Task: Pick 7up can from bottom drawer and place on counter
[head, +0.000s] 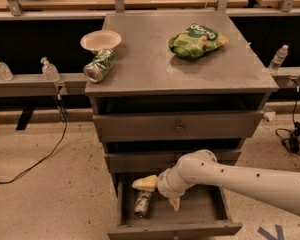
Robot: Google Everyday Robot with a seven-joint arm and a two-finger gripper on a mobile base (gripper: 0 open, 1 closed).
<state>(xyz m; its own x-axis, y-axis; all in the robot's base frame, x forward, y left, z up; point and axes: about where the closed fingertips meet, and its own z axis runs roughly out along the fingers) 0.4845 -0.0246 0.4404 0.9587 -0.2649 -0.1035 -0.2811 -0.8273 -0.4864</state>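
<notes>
The 7up can [142,203] lies in the open bottom drawer [175,230], on its left side, with one end facing front. My gripper [160,193] hangs over the drawer just right of and above the can, its fingers spread open and empty. One fingertip [145,183] is right above the can's far end and the other [175,203] points down into the drawer. The white arm reaches in from the right. The counter [155,64] is the cabinet's flat grey top above.
On the counter lie a darker green dented can [100,65], a white paper bowl [101,40] and a green chip bag [197,40]. The two upper drawers are nearly closed. Two pump bottles [49,70] and a water bottle stand on side ledges. A cable [45,159] runs across the floor at left.
</notes>
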